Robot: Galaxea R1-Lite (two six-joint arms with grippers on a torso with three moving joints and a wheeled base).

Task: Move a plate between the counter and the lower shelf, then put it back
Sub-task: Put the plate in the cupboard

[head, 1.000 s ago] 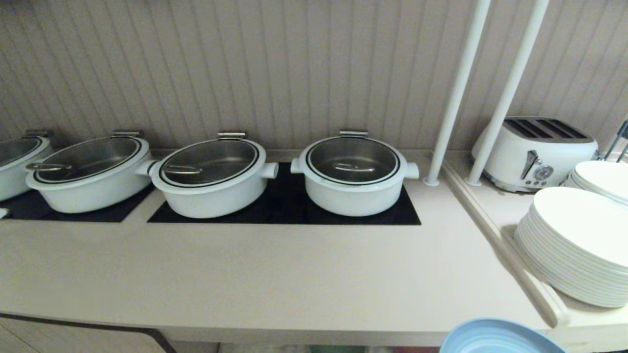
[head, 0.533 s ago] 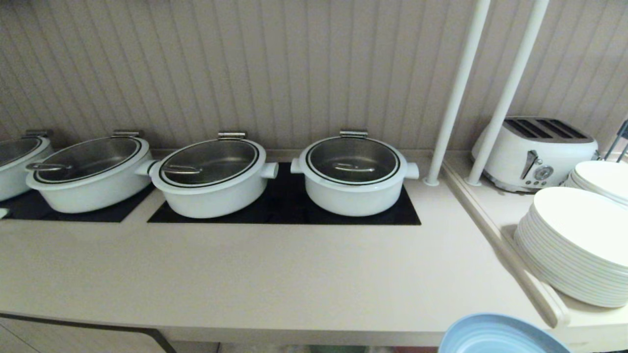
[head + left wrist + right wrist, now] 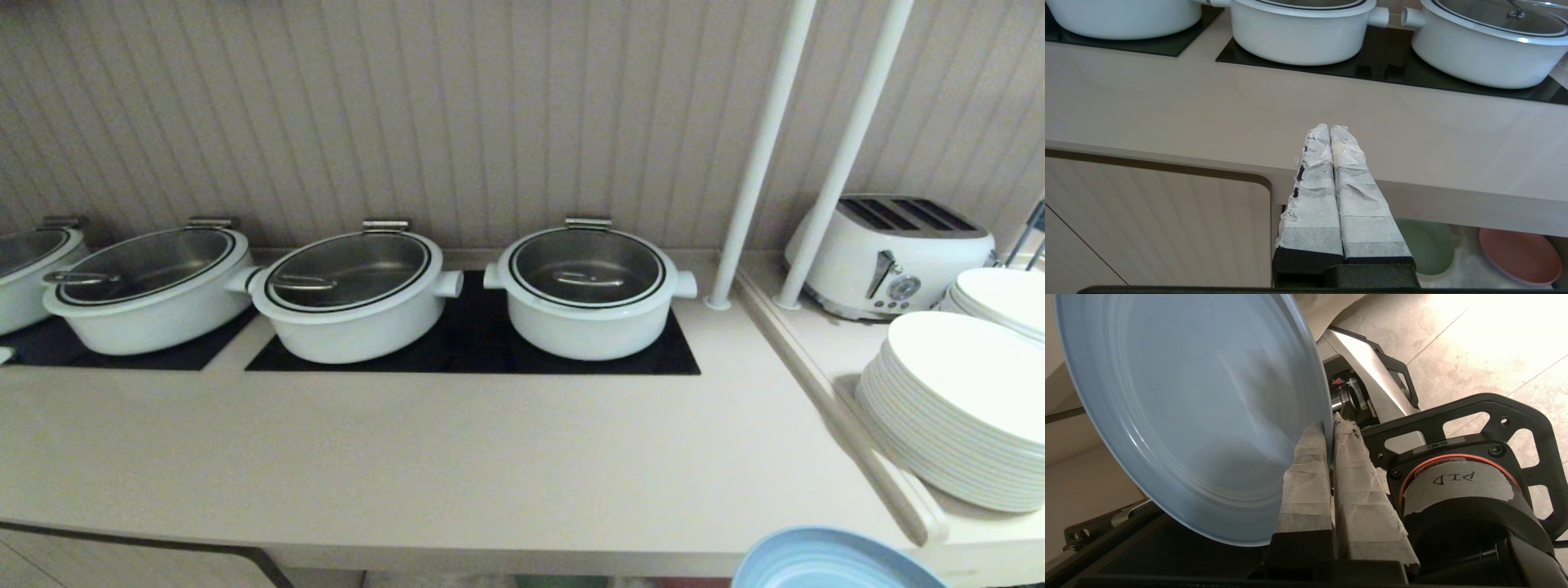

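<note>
Light-blue matte round plate hung pinched by its rim in the right pincer, just in front of the beige table edge at its right end, while the left pincer, pressed together, idled empty.

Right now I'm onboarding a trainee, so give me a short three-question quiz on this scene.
1. True or false: the right pincer is shut on the rim of the light-blue plate.
2. Which small plates lie in the lower shelf? A) green plate and pink plate B) two white C) none
3. Fill in: the left pincer, shut and empty, hangs before the ____.

Key: 1 true; 2 A; 3 counter.
</note>
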